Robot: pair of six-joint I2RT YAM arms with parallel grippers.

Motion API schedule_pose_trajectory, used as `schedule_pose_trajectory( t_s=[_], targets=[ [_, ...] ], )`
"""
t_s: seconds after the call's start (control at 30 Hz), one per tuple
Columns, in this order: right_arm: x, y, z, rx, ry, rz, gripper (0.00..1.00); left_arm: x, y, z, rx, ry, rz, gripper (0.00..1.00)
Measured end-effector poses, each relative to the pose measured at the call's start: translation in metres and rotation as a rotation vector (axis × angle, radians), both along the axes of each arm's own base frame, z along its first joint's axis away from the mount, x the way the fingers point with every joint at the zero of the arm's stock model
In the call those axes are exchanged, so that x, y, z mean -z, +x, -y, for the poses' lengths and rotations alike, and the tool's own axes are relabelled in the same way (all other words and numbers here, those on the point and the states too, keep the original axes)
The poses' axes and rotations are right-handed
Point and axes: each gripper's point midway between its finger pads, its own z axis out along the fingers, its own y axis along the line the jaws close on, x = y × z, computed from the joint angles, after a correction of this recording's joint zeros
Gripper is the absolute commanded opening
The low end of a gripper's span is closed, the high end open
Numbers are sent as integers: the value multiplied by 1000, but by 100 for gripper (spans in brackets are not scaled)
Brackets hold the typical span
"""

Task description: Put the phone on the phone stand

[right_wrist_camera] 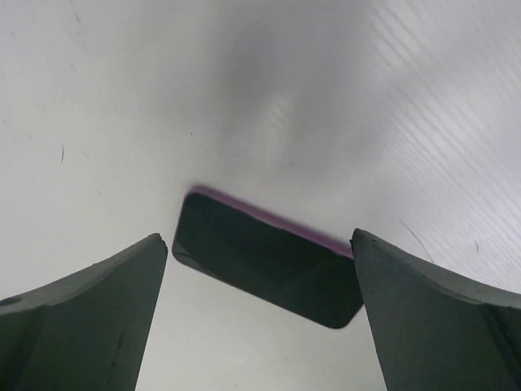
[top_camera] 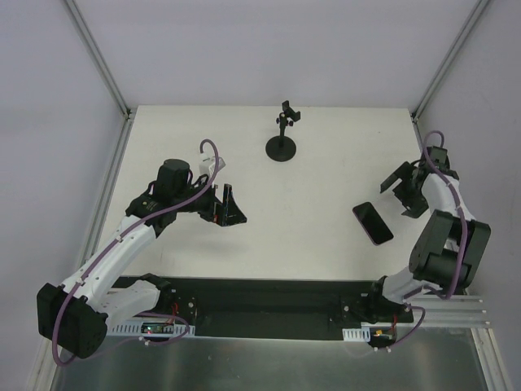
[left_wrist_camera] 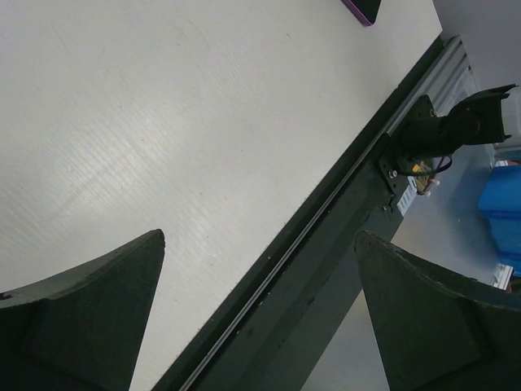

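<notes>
The phone (top_camera: pixel 373 223) is a flat black slab with a purple edge, lying face up on the white table at the right. In the right wrist view the phone (right_wrist_camera: pixel 264 257) lies between and beyond my open fingers. My right gripper (top_camera: pixel 403 194) is open, just right of and above the phone, not touching it. The phone stand (top_camera: pixel 282 137) stands upright at the back centre, with a round base and a small clamp on top. My left gripper (top_camera: pixel 230 207) is open and empty at the left middle. A corner of the phone (left_wrist_camera: pixel 361 9) shows in the left wrist view.
The white table (top_camera: pixel 309 244) ends at a black rail (top_camera: pixel 269 305) along the near edge, also in the left wrist view (left_wrist_camera: pixel 326 261). Metal frame posts (top_camera: pixel 98 57) rise at the back corners. A blue box (left_wrist_camera: pixel 505 204) lies off the table.
</notes>
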Motion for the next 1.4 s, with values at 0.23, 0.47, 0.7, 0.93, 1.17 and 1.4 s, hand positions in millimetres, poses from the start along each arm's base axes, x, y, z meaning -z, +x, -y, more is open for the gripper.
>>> schedule_pose_trajectory(
  t_s=[0.23,0.47,0.7,0.93,1.17,1.4],
  targets=[
    [29,24,-5,-45,113,-78,97,1,1,-1,-1,5,4,99],
    [39,17,-53,-193,166,-126,96,3,1,0,-1,10,-5,99],
    [47,-5,-110,-426,176,-156,96,5,1,0,0,12,-10,99],
    [45,-23,-118,-468,184,-136,96,7,1,0,0,16,-22,99],
    [41,-1,-79,-306,207,-120,96,7,2,0,1,18,-19,99],
    [51,-6,-123,-452,240,-182,96,7,2,0,3,19,-15,99]
  ],
)
